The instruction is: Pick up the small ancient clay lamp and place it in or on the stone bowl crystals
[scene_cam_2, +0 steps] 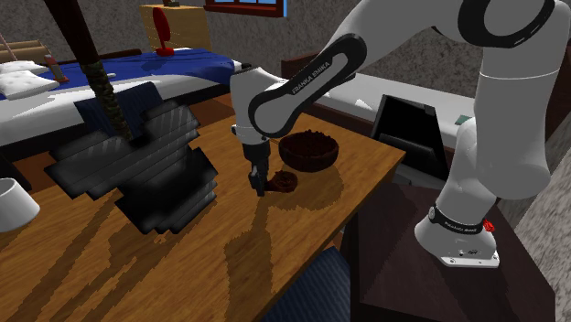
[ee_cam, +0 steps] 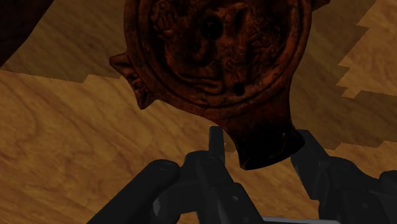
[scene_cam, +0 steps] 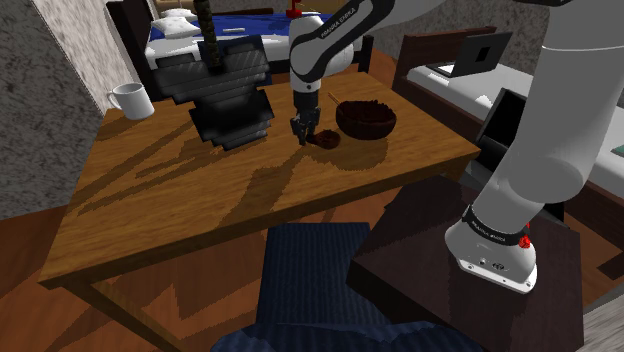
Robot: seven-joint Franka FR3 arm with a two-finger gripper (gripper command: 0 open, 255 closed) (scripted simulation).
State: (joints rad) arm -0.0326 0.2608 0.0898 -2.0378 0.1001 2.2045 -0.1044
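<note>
Jaws stand spread apart in the wrist view, one on each side of the thin end of the little lamp (ee_cam: 210, 51). One jaw looks pressed right up against it. Next to the other jaw I can see a thin strip of wood, so I think the lamp is not pinched yet. The lamp is dark red-brown and round, with bumpy shapes and small holes on top. It lies flat on the wooden surface (ee_cam: 63, 127).

From here, one jaw could push the lamp sideways before the other jaw reaches it. Also, the jaws are at the thin end, and the big round part sticks far out. I think the lamp could tip or slip out when it is lifted.

In the shoulder view, the white arm (scene_cam: 320, 50) reaches down to the middle of the surface. The lamp is a small dark lump right by the jaws. The bowl (scene_cam: 366, 118) stands just beside it, toward the shoulder view's right, with dark lumps inside. The lamp might sit wobbly on those lumps. A white mug (scene_cam: 130, 100) stands well apart, near a far corner. A big black blocky thing (scene_cam: 230, 100) sits between the mug and the arm.

In the second exterior view, the lamp lies between the jaws and the bowl, so the trip looks short.

The wrist view lets me see that thin strip of wood. The two far-off views let me see where the bowl is.
</note>
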